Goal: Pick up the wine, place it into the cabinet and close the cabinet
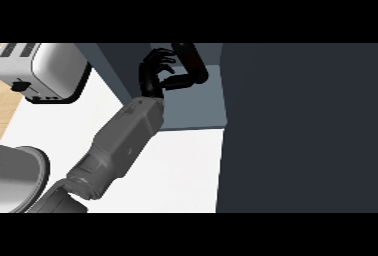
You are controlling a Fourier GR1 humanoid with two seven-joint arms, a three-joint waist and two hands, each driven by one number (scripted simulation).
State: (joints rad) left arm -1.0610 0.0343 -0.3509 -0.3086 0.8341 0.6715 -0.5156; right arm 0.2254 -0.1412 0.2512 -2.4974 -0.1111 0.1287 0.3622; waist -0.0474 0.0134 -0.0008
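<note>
1. Nearest me, at the lower left, I see the rim of a grey round pot (18, 177) on the white counter (181, 165); its right edge sits just beside the elbow end of the forearm.
2. One grey forearm (118, 145) rises from the lower left and runs up and to the right, ending in a black hand (159, 75) near the top of the view.
3. I can't say for certain which arm this is; it enters at the view's left side, so I log it as the left.
4. Hand pose: wrist straight with the forearm, fingers curled over to the right, thumb bent beneath them. To the right of the fingers is a dark, narrow thing, which I take to be the wine (193, 62).
5. The wine stands tilted, its top leaning left towards the fingertips, and shows dark red-brown at the upper end. Only part of it is hidden by the fingers.
6. Hand and wine are inside the grey-blue cabinet (199, 107) opening, above its floor; I can't tell whether the wine touches it.
7. A dark door (299, 130) fills the right of the view, standing open.
8. A toaster (44, 72) sits at the upper left, well apart from the hand.
9. The other hand does not show.
</note>
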